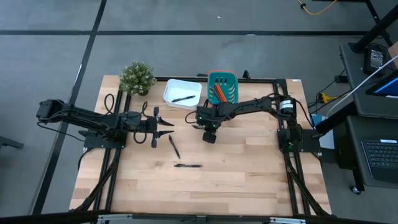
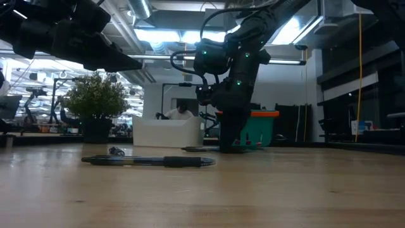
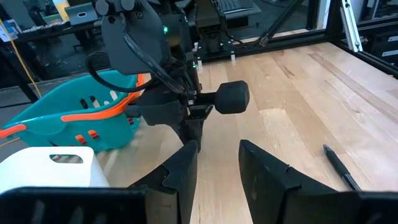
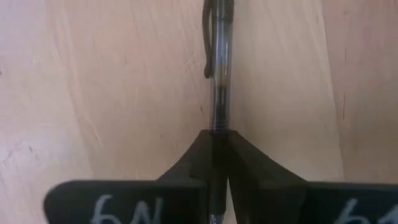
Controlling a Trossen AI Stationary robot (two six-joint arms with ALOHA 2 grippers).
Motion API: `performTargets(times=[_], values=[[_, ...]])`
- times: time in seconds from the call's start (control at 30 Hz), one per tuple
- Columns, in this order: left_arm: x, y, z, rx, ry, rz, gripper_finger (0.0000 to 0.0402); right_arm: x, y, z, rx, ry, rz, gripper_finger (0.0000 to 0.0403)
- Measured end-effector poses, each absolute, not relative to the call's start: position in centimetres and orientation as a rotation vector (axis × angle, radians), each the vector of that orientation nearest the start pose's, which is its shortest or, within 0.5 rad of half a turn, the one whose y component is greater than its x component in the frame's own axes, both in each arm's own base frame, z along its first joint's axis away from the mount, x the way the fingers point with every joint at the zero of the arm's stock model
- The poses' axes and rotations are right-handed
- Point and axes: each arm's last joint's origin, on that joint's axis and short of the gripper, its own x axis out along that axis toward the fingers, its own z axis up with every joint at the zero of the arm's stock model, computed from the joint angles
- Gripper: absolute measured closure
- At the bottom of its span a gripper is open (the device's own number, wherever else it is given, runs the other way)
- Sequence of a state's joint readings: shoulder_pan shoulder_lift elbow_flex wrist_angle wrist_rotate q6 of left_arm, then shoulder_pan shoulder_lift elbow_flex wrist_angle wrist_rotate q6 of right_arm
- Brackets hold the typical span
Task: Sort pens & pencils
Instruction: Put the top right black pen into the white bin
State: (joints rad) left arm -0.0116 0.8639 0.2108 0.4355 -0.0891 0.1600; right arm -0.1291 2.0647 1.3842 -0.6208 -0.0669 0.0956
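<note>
My right gripper [image 1: 208, 129] points down at the table's middle, shut on a black pen [image 4: 219, 74] that lies on the wood. Two more black pens lie loose on the table, one [image 1: 173, 147] near my left gripper and one [image 1: 187, 165] nearer the front edge, which also shows close up in the low view [image 2: 149, 161]. Another pen [image 1: 182, 98] lies in the white tray [image 1: 171, 87]. Orange-red pencils [image 1: 219, 93] lie in the teal basket [image 1: 231, 79]. My left gripper [image 1: 163, 127] hovers open at the left, level, above the table. My right gripper pinches the pen's barrel [image 4: 219, 124] between its two fingers [image 4: 249, 162], a little behind the clip [image 4: 209, 43]. The fingers come from above, pointing steeply down, one on each side of the barrel. The pen lies flat on the table.
A potted plant [image 1: 137, 76] stands at the far left corner. The white tray and teal basket sit side by side along the far edge. Bare wood stretches across the near half and right side of the table [image 1: 249, 180].
</note>
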Motion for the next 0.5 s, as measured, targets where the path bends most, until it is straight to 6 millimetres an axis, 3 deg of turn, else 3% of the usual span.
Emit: performTargets(times=[0.5], values=[[17.39, 0.06, 18.22, 0.178, 0.223, 0.059, 0.0289, 39.62, -4.21, 13.51, 0.176, 1.303, -0.085, 0.0374]])
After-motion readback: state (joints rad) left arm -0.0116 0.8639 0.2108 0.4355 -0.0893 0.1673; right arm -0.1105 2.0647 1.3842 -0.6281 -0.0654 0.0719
